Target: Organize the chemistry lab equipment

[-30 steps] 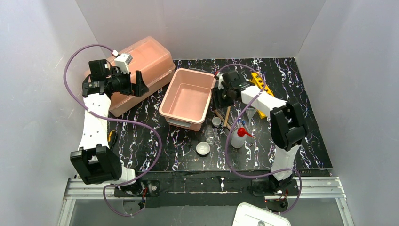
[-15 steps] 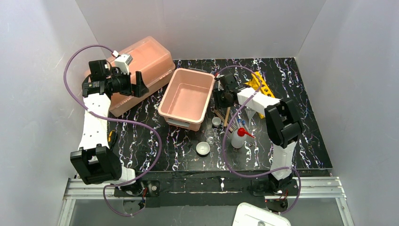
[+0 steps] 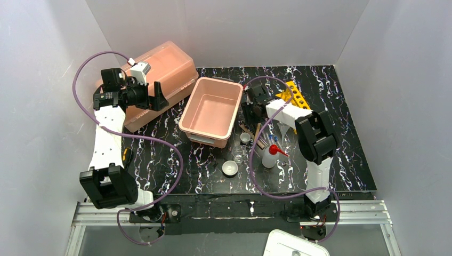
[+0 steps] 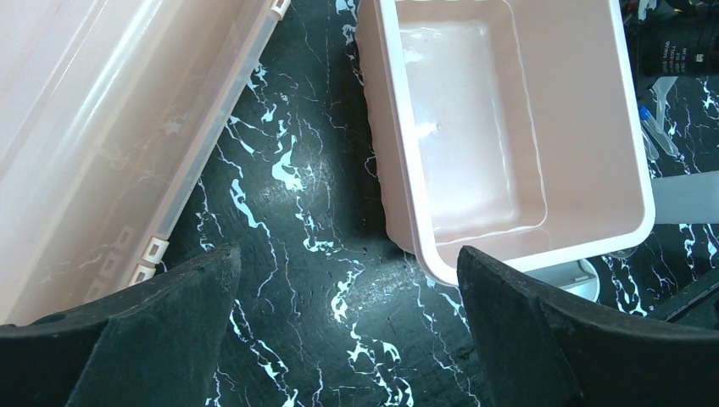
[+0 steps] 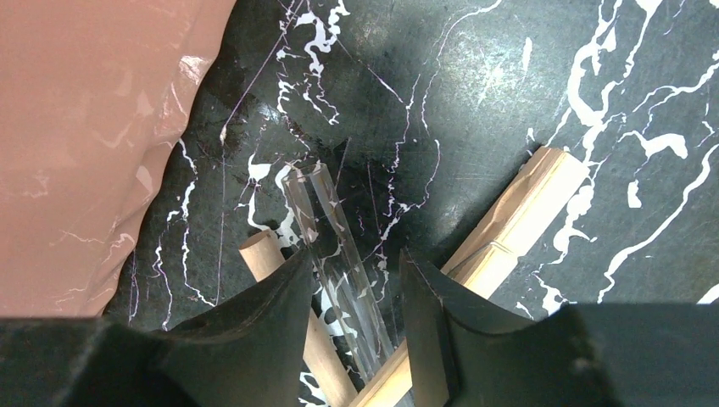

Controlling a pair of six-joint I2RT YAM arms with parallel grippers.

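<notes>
**Top external view**
- Left gripper [image 3: 159,96]: hung above the black marbled table [image 3: 349,160], beside the large pink lidded box [image 3: 160,72]. Its fingers were spread wide and held nothing.
- Right gripper [image 3: 250,114]: low at the right wall of the pink tub [image 3: 187,114]. How far it was open could not be read from this view.
- Wooden sticks [image 3: 258,132] and thin tubes [image 3: 265,142]: on the table just in front of the right gripper.
- Tiny beakers [image 3: 245,137]: one beside the tub's near corner and a second a little nearer the arms.
- White dish [image 3: 229,169]: near the front edge of the table.
- White squeeze bottle [image 3: 270,156]: upright to the right of the dish, with its red spout pointing right.
- Clear funnel [image 3: 285,129]: behind the bottle, partly hidden by the right arm.
- Yellow holed rack [image 3: 296,96]: at the back, right of the tub.

**Left wrist view**
- Left gripper [image 4: 348,339]: both black fingers [image 4: 153,339] stood far apart with bare table between them.
- Lidded box [image 4: 102,136]: at left.
- Pink tub [image 4: 398,170]: at right, with nothing inside.

**Right wrist view**
- Right gripper [image 5: 352,326]: its fingers [image 5: 254,331] were partly apart and straddled one thin tube [image 5: 335,237]. The tube lay flat on the table, and whether the fingers touched it could not be made out.
- Wooden sticks [image 5: 517,212]: one lay on each side of that tube, the right one crossing over it near the fingers.
- Tub wall [image 5: 85,127]: filled the left of the view.
</notes>
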